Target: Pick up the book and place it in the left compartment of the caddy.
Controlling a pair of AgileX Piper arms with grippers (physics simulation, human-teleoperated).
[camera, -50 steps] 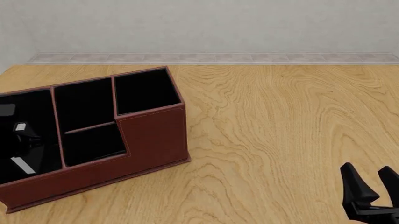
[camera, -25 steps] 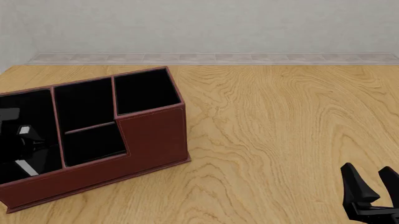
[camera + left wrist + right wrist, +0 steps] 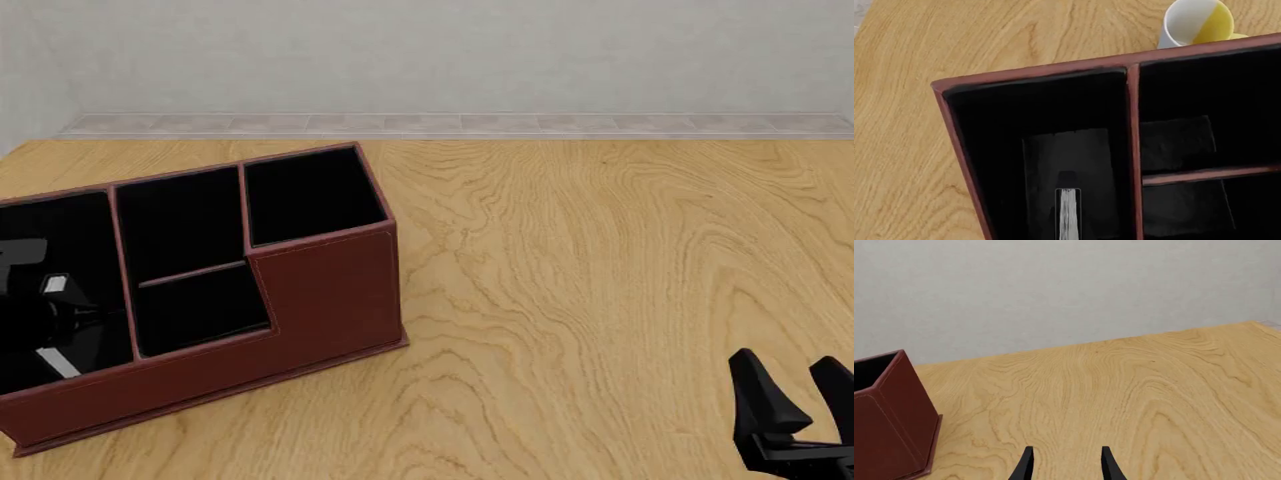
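The dark red-brown caddy (image 3: 334, 290) stands at the table's left, and it also shows in the left wrist view (image 3: 1131, 115) and in the right wrist view (image 3: 884, 415). My left gripper (image 3: 51, 305) is down inside the left compartment (image 3: 60, 225), black against the black lining. It holds the book (image 3: 56, 362) on edge. In the left wrist view the book's white page edge (image 3: 1068, 215) hangs over the floor of the left compartment (image 3: 1054, 105). My right gripper (image 3: 803, 395) is open and empty low at the table's front right, fingers apart in its wrist view (image 3: 1066, 466).
A white cup with a yellow inside (image 3: 1197, 22) stands on the table just outside the caddy's wall, seen only in the left wrist view. Two small middle sections (image 3: 187, 260) and the tall end section (image 3: 310, 195) lie right of the left compartment.
My left gripper and the book's white edge have sunk a little lower and to the right inside the left compartment. The right arm has not moved.
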